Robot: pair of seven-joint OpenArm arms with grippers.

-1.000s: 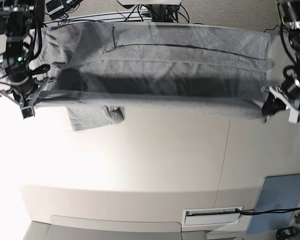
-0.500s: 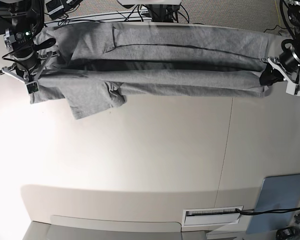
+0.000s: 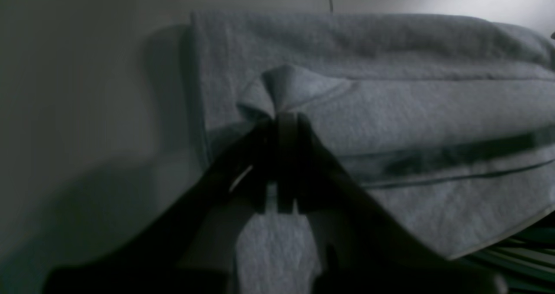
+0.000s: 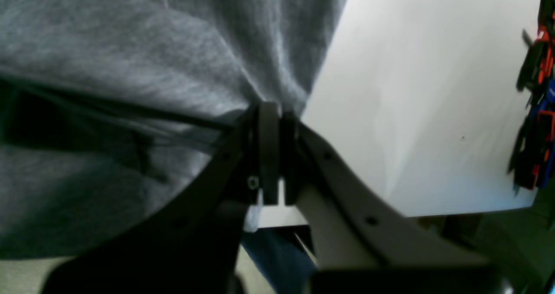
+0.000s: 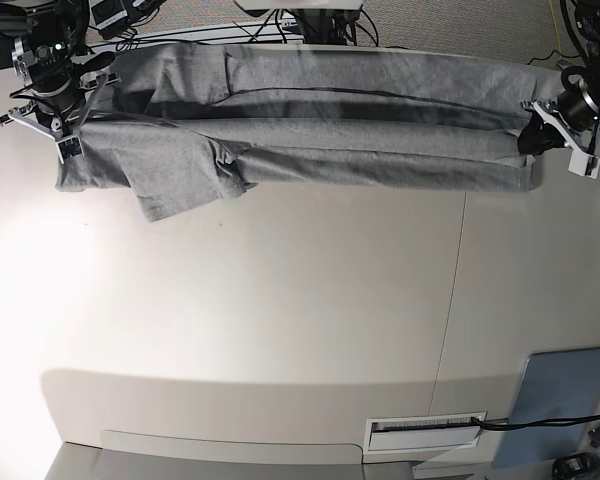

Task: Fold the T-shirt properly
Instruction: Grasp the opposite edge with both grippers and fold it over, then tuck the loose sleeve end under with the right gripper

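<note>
"Where did the shirt point(image 5: 310, 170) lie?"

"The grey shirt stretched in a long, narrow band across the far side of the pale table point(image 5: 280, 290), between the two robot grippers. Its layers were folded lengthwise, and one flap hung out toward the near side, close to the right gripper point(image 5: 77, 128)."

"And the left gripper point(image 5: 532, 140)?"

"Its fingers were clenched on the shirt, pinching a bunched bit of cloth near one end of the band. In the left wrist view, the gathered fabric puffed up just past the fingertips, with a flat layer of the same shirt beneath it."

"What of the right?"

"The right gripper's fingers were also closed on the shirt, gripping an edge at the opposite end. Folds ran away from the tips, and a dark gap showed between layers in the right wrist view."

"What else was in the scene?"

"A blue-grey panel point(image 5: 555, 400) lay at the near corner on the left arm's side, crossed by a black cable point(image 5: 555, 421). A white slotted vent point(image 5: 425, 433) sat just beside it. Red, blue and black connectors point(image 4: 540, 125) were seen near the table's edge from the right wrist."
</note>
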